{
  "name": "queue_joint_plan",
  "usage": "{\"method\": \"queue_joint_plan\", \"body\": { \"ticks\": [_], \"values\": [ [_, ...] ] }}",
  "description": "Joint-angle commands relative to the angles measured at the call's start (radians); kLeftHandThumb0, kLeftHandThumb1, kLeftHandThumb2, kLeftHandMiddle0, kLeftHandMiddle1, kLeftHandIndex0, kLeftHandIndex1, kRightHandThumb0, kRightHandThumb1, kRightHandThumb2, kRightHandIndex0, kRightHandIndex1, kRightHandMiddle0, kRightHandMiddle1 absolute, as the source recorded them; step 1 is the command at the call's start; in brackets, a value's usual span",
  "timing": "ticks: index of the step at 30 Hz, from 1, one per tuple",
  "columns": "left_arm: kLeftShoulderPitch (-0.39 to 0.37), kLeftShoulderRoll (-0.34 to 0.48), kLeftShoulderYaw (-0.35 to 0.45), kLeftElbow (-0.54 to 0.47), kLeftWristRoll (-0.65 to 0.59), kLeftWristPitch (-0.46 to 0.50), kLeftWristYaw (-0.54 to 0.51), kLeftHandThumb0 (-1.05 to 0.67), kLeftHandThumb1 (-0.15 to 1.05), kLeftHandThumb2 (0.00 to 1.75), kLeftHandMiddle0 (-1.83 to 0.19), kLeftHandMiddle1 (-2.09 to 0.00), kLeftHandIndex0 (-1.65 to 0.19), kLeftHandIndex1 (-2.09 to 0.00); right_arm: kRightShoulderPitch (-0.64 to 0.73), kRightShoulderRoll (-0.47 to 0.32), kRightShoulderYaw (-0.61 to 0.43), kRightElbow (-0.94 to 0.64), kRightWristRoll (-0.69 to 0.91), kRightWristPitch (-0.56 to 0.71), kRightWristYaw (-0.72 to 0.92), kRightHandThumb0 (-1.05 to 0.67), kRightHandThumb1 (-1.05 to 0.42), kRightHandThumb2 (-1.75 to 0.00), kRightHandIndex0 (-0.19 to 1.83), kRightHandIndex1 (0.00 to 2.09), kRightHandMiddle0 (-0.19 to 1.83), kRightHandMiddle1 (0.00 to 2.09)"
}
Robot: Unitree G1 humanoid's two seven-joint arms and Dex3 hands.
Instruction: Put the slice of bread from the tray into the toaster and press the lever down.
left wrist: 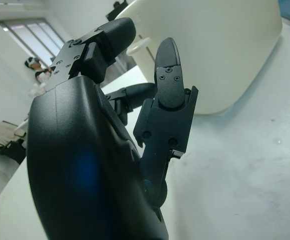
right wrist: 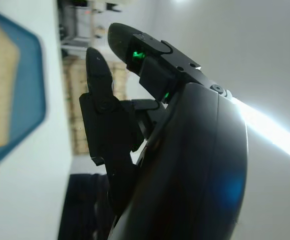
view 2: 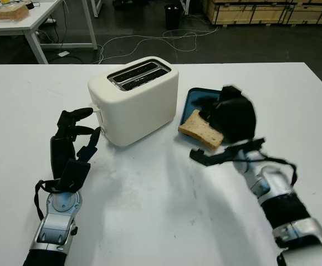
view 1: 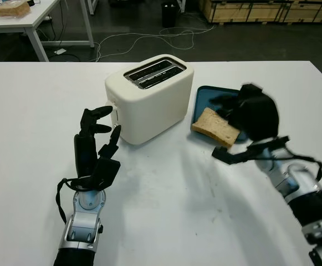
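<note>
While bread slice (view 1: 216,127) lies on tray (view 1: 200,95), right hand (view 1: 249,111) fingers open beside it.

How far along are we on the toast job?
Nothing looks done yet: the bread slice lies half on the blue tray, and the toaster slots are empty. The right hand is over the tray, holding nothing; the left hand is open beside the toaster. Grasping, loading and pressing the lever remain.

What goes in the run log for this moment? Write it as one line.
bread slice: half on blue tray | toaster: slots empty | right hand: open, above tray | left hand: open, beside toaster
</note>
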Motion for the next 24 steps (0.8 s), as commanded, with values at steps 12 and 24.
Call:
{"method": "queue_joint_plan", "body": {
  "ticks": [12, 24],
  "values": [
    [0.006, -0.002, 0.002, -0.002, 0.004, -0.014, 0.008, -0.31, 0.92, 0.42, -0.18, -1.59, -0.24, -0.99, 0.132, 0.013, 0.038, -0.267, -0.124, 0.275, 0.326, -0.79, -0.86, -0.01, 0.60, 0.11, 0.73, 0.00],
    [0.006, -0.002, 0.001, -0.006, 0.007, -0.006, 0.009, -0.31, 0.92, 0.42, -0.18, -1.59, -0.23, -0.99, 0.381, 0.075, 0.051, -0.487, -0.191, 0.353, 0.374, -1.00, -0.92, -0.15, 0.27, 0.00, 0.33, 0.00]
  ]
}}
